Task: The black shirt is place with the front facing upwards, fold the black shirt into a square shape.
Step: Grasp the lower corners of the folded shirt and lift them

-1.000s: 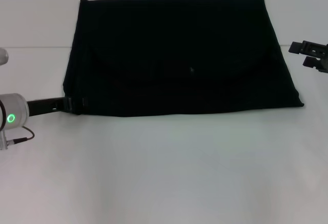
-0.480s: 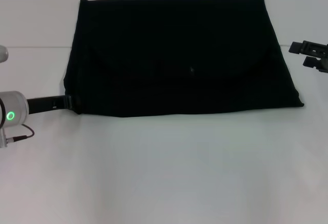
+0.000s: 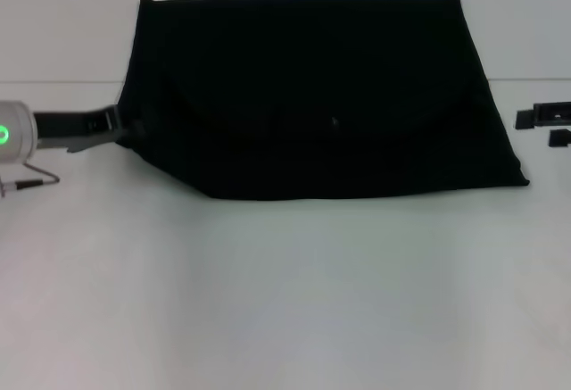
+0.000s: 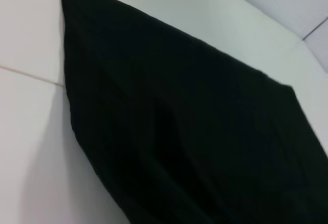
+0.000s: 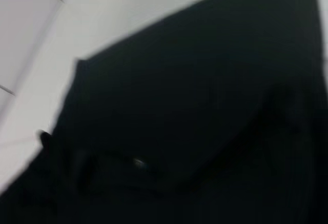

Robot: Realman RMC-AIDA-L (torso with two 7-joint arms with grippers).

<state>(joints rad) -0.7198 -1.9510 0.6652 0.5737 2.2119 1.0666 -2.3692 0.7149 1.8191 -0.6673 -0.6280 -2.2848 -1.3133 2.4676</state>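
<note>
- I see the black shirt folded into a wide dark panel, lying flat at the far middle of the white tabletop.
- Left pincer is at the shirt's near-left corner, pinched on that corner, which sits lifted off the tabletop.
- Right pincer is beside the shirt's right edge, apart from it; it is open.

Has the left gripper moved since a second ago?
Yes. The left gripper has risen along the black shirt's left edge, lifting its near-left corner off the table.
</note>
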